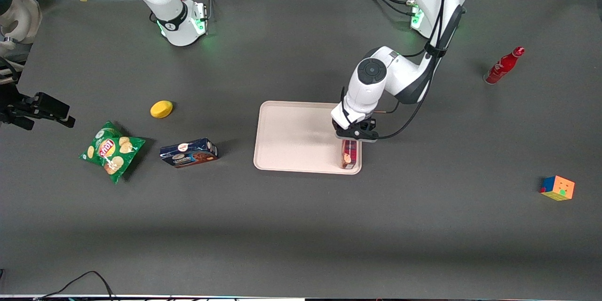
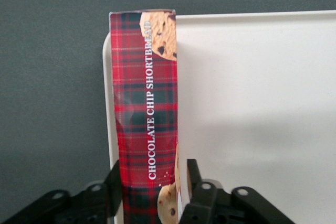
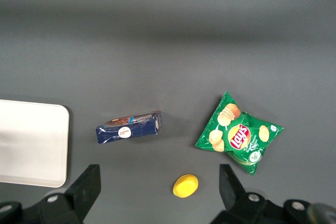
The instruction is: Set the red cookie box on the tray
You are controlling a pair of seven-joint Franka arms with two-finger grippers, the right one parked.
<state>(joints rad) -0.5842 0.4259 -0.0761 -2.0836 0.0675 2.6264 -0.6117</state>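
Observation:
The red cookie box [image 1: 349,154] is a slim dark-red plaid carton. It lies flat on the pale beige tray [image 1: 296,136], along the tray's rim toward the working arm's end. In the left wrist view the box [image 2: 147,108] runs lengthwise along the tray [image 2: 252,103] rim. My left gripper [image 1: 353,135] hangs just above the box's end farther from the front camera. Its fingers straddle that end [image 2: 153,169]. One finger is at the box's side and a thin strip of tray shows between the box and the other finger, so the jaws stand open.
A dark-blue cookie box [image 1: 189,152], a green chips bag [image 1: 112,149] and a yellow round object [image 1: 161,109] lie toward the parked arm's end. A red bottle [image 1: 504,66] and a colour cube [image 1: 558,187] are toward the working arm's end.

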